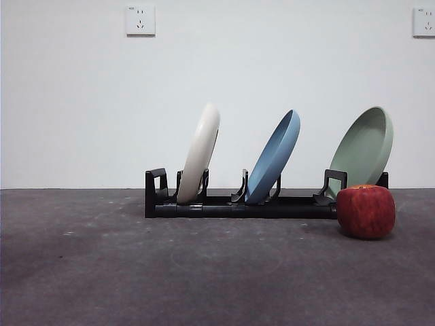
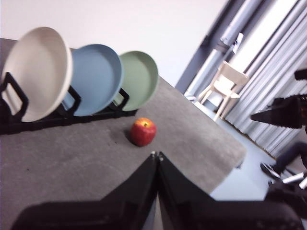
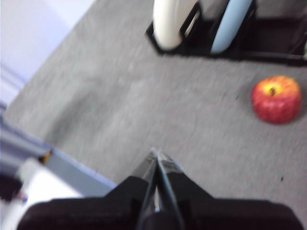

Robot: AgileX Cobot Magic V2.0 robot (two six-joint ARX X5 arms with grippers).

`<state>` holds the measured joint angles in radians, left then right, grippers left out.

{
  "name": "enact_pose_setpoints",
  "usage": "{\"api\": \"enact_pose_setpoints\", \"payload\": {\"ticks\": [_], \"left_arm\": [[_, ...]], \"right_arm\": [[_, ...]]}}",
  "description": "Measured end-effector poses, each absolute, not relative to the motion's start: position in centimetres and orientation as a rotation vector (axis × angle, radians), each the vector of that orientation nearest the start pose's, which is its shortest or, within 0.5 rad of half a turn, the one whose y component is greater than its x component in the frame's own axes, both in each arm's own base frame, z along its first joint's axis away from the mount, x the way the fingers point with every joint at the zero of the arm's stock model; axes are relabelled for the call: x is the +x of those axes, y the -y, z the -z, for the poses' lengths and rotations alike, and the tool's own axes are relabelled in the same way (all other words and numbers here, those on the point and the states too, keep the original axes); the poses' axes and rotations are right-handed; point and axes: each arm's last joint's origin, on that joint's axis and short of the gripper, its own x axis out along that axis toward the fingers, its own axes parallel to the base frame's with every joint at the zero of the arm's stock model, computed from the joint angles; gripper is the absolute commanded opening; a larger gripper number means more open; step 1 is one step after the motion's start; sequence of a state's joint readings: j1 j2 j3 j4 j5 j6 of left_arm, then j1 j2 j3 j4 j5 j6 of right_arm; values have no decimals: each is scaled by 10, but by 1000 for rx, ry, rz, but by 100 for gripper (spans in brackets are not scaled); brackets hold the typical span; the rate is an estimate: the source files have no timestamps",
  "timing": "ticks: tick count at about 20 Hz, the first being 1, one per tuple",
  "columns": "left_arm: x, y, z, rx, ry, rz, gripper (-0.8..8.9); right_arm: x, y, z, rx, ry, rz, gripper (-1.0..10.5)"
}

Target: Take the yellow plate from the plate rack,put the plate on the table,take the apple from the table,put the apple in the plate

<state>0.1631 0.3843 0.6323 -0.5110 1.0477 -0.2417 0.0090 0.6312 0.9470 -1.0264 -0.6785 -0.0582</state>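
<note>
The cream yellow plate [image 1: 200,153] leans upright in the left slot of the black plate rack [image 1: 239,205]; it also shows as yellow plate [image 2: 38,72] and yellow plate [image 3: 172,21]. The dark red apple [image 1: 366,211] rests on the grey table [image 1: 136,272] just in front of the rack's right end, seen too as apple [image 2: 143,132] and apple [image 3: 277,99]. My left gripper [image 2: 157,155] is shut, empty, well back from the apple. My right gripper [image 3: 155,152] is shut, empty, away from the rack. Neither arm appears in the front view.
A blue plate [image 1: 274,156] stands in the rack's middle slot and a sage-green plate [image 1: 365,149] at its right end, behind the apple. The table edge [image 2: 225,167] drops off past the apple. A pale chair [image 2: 226,86] stands beyond the table.
</note>
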Motion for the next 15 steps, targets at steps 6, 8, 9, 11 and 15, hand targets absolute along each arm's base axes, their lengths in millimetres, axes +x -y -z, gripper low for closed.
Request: {"api": "enact_pose_setpoints", "payload": {"ticks": [6, 8, 9, 11, 15], "left_arm": [[74, 15, -297, -323, -380, 859, 40], [75, 15, -297, -303, -377, 843, 416], [75, 15, -297, -298, -376, 842, 611], [75, 15, -297, -296, -377, 846, 655], [77, 15, -298, -297, -387, 839, 655]], "right_arm": [[87, -22, -335, 121, -694, -733, 167], [87, -22, -335, 120, -693, -731, 511], [87, -22, -335, 122, -694, -729, 658], [88, -22, -334, 129, -701, -725, 697], [90, -22, -334, 139, -711, -722, 697]]}}
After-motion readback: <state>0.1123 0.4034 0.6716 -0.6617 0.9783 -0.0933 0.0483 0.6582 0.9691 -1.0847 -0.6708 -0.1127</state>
